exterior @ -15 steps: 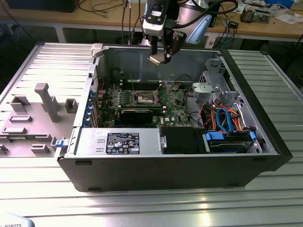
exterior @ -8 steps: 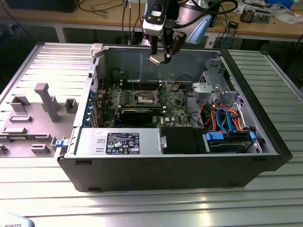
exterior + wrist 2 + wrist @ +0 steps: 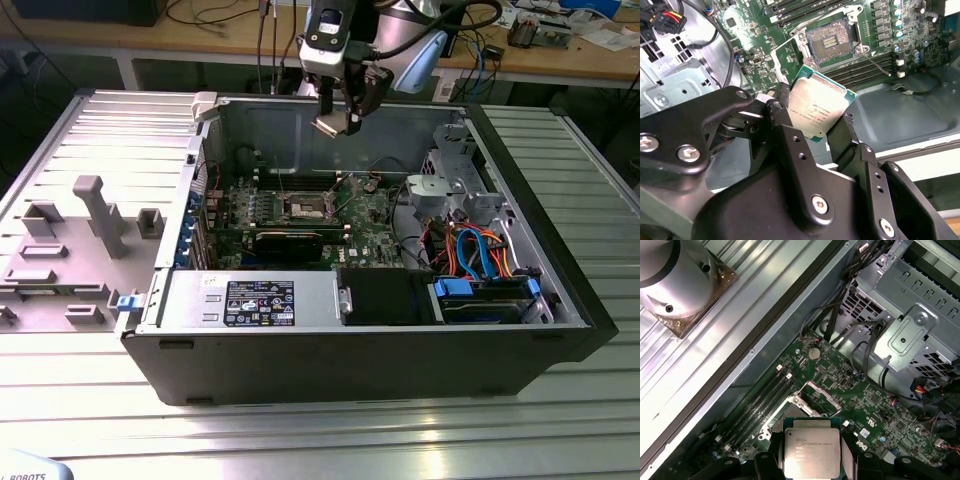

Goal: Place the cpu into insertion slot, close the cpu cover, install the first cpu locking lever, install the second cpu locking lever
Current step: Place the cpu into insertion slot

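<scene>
My gripper (image 3: 335,122) hangs above the open computer case and is shut on the cpu (image 3: 328,126), a flat square chip with a silver top. In both wrist views the cpu (image 3: 817,112) (image 3: 811,450) sits clamped by its edges between two black fingers (image 3: 850,137). The insertion slot (image 3: 832,42) (image 3: 308,208) lies on the green motherboard below, apart from the chip, with its dark contact field bare. The cpu cover (image 3: 824,393) stands swung up beside the slot. A thin wire locking lever (image 3: 875,64) sticks out loose from the slot's corner.
Long black memory slots (image 3: 805,10) flank the socket. A black graphics card (image 3: 290,243), a labelled power supply (image 3: 250,300) and a drive cage with blue and orange cables (image 3: 480,260) stand inside the case. A grey fixture block (image 3: 80,240) lies at the exterior view's left.
</scene>
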Robot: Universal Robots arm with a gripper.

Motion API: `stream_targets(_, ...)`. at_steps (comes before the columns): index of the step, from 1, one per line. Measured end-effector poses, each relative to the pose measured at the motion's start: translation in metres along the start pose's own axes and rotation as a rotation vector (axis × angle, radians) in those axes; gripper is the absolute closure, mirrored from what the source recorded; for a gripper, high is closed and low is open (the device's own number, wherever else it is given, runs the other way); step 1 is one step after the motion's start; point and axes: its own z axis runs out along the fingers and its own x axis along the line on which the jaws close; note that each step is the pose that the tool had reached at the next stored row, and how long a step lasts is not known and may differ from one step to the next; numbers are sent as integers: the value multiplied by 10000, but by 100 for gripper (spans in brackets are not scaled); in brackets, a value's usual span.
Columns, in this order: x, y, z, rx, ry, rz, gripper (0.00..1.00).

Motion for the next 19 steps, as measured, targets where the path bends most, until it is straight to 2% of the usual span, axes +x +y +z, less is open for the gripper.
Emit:
stream_targets(7, 0, 0, 0, -17, -81, 903, 46)
stream_targets(15, 0, 0, 0, -30, -141, 1581, 46)
stream_targets(18, 7, -7, 0, -38, -176, 1973, 46)
stream_targets(19, 9, -10, 0, -37, -177, 1979, 46)
